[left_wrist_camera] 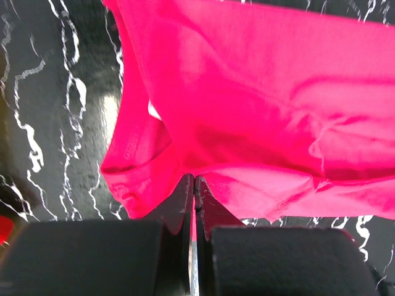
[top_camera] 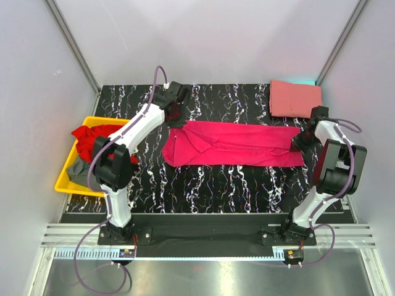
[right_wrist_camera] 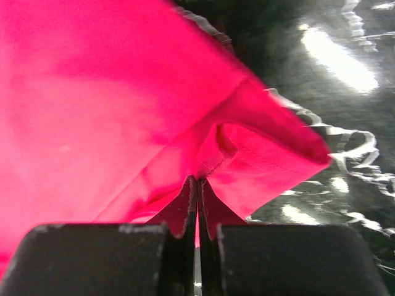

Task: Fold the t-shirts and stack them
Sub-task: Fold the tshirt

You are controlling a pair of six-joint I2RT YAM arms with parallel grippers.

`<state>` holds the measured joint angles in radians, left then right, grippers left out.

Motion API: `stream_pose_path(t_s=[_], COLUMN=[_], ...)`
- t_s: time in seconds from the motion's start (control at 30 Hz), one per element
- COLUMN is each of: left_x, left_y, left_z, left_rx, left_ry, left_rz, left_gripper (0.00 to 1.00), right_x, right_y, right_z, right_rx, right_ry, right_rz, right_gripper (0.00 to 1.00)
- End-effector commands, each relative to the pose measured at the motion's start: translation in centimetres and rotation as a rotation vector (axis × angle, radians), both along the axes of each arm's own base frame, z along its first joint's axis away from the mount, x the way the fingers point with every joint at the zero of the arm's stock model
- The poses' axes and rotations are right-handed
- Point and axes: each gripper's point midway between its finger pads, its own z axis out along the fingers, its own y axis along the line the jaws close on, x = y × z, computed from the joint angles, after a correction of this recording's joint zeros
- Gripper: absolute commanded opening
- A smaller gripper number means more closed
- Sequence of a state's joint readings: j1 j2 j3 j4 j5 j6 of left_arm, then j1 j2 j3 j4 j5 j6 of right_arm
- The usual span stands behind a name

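A magenta soft cloth short-sleeved t-shirt (top_camera: 234, 145) lies as a long, partly folded strip in the middle of the black, white-veined table (top_camera: 234, 185). In the overhead view its long axis runs from 9 o'clock to 3 o'clock.

The left arm (top_camera: 139, 126) reaches to the shirt's 10 o'clock corner. Its wrist view shows the left jaws closed flat together with a hem of the magenta cloth (left_wrist_camera: 247, 92) pinched between them. The right arm (top_camera: 327, 132) stands at the 3 o'clock end. The right jaws are likewise pressed together on a bunched fold of the same shirt (right_wrist_camera: 92, 92).

So each arm holds the end nearer to it, and the cloth lies on both sides of the line between the two grips. I judge the next move turns on that line. Carried toward 6 o'clock together, the held cloth would fold over along the long axis.

A folded salmon-pink cloth t-shirt (top_camera: 295, 98) rests at the table's 1 o'clock corner, well apart. At 9 o'clock a yellow plastic bin (top_camera: 65, 185) holds a crumpled red cloth t-shirt (top_camera: 92, 139) and a grey cloth t-shirt (top_camera: 77, 169).
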<state>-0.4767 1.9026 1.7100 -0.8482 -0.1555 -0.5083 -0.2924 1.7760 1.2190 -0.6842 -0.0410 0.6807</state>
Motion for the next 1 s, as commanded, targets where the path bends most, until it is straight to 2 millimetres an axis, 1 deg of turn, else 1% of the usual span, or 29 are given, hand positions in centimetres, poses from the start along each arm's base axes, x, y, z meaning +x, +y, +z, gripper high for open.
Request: stream_pose_path(t_s=[0.0, 0.07, 0.13, 0.33, 0.43, 0.47, 0.5, 0.53, 0.73, 0.8, 0.97], left_x=[1.9, 2.4, 2.6, 3.7, 4.4, 4.7, 4.9, 5.1, 6.2, 6.4, 7.1], left_y=[0.5, 0.6, 1.0, 1.1, 0.7, 0.5, 0.5, 0.4, -0.3, -0.2, -0.1], left_z=[1.4, 1.5, 0.9, -0.1, -1.0, -0.9, -1.5, -1.7, -2.1, -2.4, -2.4], left_rx=[0.026, 0.026, 0.038, 0.04, 0.028, 0.025, 0.031, 0.03, 0.006, 0.015, 0.033], left_ry=[-0.047, -0.048, -0.036, -0.017, -0.005, -0.009, 0.002, 0.003, -0.015, -0.011, -0.013], left_rz=[-0.008, -0.007, 0.0, 0.004, -0.008, -0.009, -0.009, -0.01, -0.017, -0.007, -0.004], left_gripper=[0.0, 0.0, 0.0, 0.0, 0.0, 0.0, 0.0, 0.0, 0.0, 0.0, 0.0], right_x=[-0.8, -1.6, -1.9, -1.4, -0.9, -0.8, -0.8, -0.7, 0.4, 0.4, 0.5], right_y=[-2.0, -2.4, -2.6, -2.7, -2.9, -3.1, -3.2, -3.2, -2.8, -2.7, -3.1], right_z=[0.0, -0.3, -0.4, -0.3, -0.2, -0.1, -0.2, -0.3, -0.2, -0.1, -0.1], right_rx=[-0.093, -0.115, -0.125, -0.123, -0.135, -0.142, -0.147, -0.143, -0.117, -0.11, -0.128], right_ry=[0.052, 0.091, 0.105, 0.093, 0.079, 0.08, 0.084, 0.085, 0.048, 0.046, 0.063], right_rz=[-0.043, -0.053, -0.056, -0.065, -0.059, -0.062, -0.063, -0.064, -0.054, -0.057, -0.057], right_gripper=[0.0, 0.0, 0.0, 0.0, 0.0, 0.0, 0.0, 0.0, 0.0, 0.0, 0.0])
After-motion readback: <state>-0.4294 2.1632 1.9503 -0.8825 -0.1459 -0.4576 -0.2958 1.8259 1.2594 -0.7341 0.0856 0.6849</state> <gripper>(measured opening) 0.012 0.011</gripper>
